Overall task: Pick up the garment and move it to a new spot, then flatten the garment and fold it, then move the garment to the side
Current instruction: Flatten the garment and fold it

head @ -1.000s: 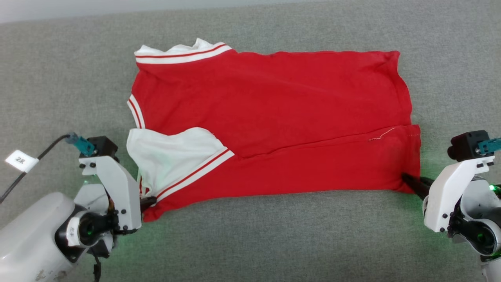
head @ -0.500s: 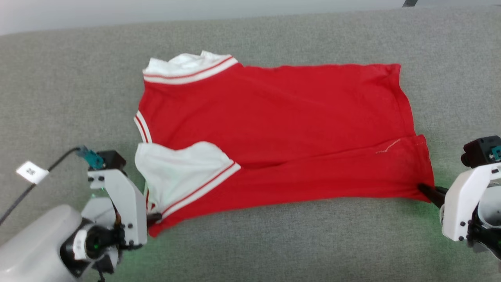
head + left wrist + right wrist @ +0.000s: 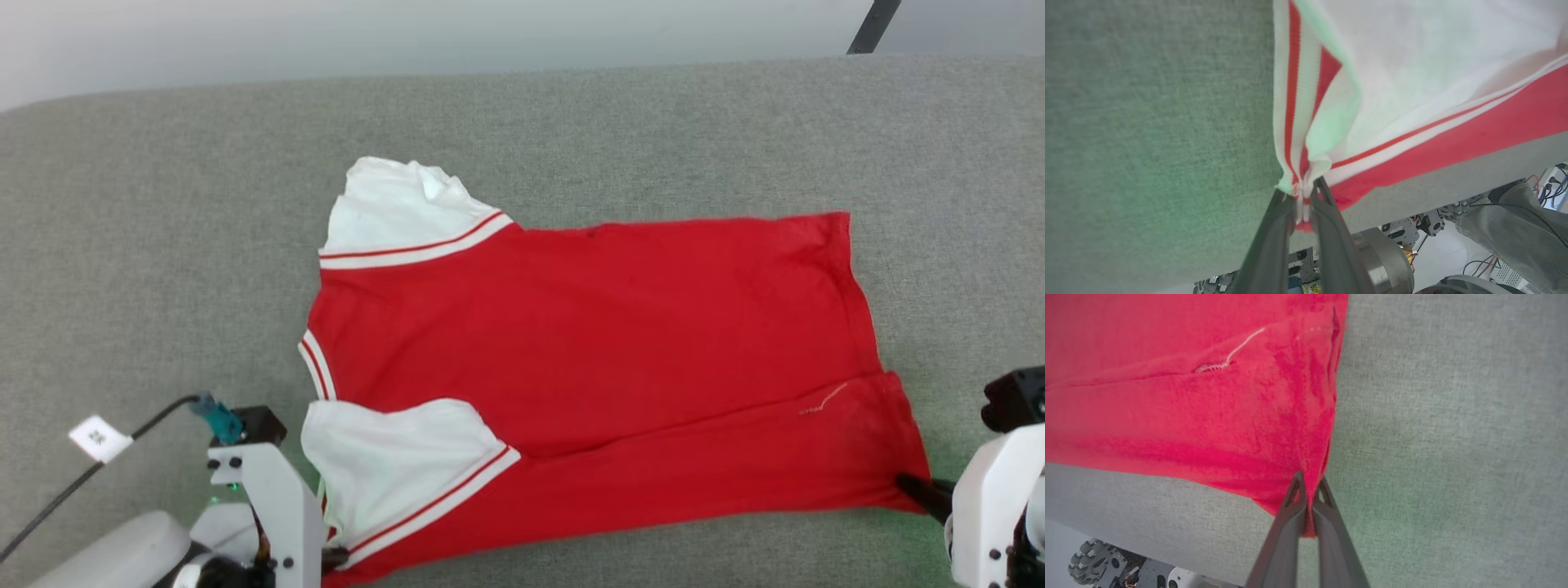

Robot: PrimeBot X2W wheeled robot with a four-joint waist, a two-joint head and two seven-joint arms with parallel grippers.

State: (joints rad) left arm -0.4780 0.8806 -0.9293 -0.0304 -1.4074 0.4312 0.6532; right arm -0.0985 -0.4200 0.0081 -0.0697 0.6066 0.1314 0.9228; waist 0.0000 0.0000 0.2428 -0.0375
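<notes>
Across the grey surface (image 3: 163, 204), from the middle to the near edge: the garment (image 3: 588, 327), spread red, near strip doubled over, white sleeves toward the left edge. Left hand (image 3: 1302, 196) pinched shut on the striped trim; right hand (image 3: 1310, 486) clamped on the near hem corner. Best lifted level, taut between both grips, then carried evenly to avoid bunching.

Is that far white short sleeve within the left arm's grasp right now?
Probably not yet: the left gripper is shut on the striped trim at the near corner, though the far white sleeve lies unobstructed.
</notes>
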